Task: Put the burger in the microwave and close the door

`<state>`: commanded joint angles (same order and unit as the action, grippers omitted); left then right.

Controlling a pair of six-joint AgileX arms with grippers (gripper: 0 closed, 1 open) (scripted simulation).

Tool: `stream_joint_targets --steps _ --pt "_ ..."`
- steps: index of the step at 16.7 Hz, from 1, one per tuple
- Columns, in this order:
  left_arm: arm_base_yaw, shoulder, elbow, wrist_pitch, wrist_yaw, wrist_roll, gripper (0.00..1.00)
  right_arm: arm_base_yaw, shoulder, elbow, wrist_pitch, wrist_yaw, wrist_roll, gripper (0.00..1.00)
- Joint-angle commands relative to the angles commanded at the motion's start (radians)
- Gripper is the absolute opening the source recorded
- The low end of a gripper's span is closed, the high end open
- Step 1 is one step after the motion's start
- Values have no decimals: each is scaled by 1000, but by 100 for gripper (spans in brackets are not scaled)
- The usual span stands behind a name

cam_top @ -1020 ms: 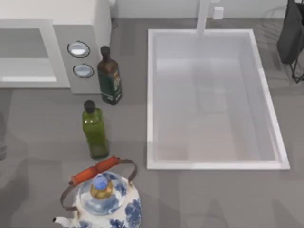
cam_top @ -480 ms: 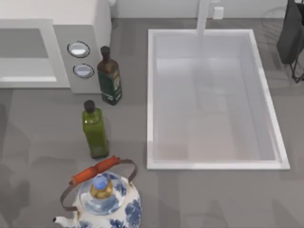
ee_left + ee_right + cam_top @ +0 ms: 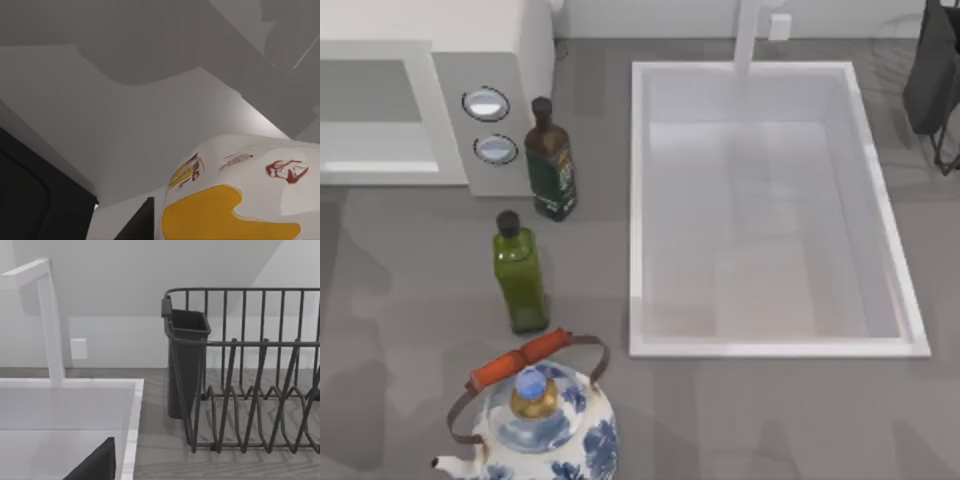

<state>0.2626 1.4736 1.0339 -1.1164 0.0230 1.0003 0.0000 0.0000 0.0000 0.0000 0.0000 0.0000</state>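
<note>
The microwave [image 3: 440,40] stands at the table's back left, a white box with a grey panel carrying two round dials [image 3: 486,103]. Left of the panel is a framed grey area [image 3: 370,115]; I cannot tell whether that is the door or the open cavity. The burger [image 3: 235,190], in a white wrapper with a yellow patch and red marks, sits very close in the left wrist view against dark parts of my left gripper [image 3: 142,222], with grey and white flat surfaces behind it. A dark part of my right gripper [image 3: 95,467] shows over the sink's edge.
A dark green bottle [image 3: 550,165] and a lighter green bottle [image 3: 520,275] stand in front of the dials. A blue-and-white kettle [image 3: 540,420] sits at the front. A white sink [image 3: 635,200] with a tap [image 3: 748,35] takes the middle, with a dish rack [image 3: 250,370] to its right.
A grey shape at the table's left edge has left the top view. The shadows on the left of the table have shifted. The bottles, kettle and microwave have not moved.
</note>
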Motion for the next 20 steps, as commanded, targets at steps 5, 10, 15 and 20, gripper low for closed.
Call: stream_joint_targets --steps 5,10,15,20 --pt "2 16 3 31 4 -12 0 0 0 0 0 0 0 100" --pt "-3 127 27 276 37 -122 0 0 0 0 0 0 0 100" --pt "-14 311 27 717 90 -320 0 0 0 0 0 0 0 100" --pt "-28 492 2 1242 149 -561 0 0 0 0 0 0 0 100"
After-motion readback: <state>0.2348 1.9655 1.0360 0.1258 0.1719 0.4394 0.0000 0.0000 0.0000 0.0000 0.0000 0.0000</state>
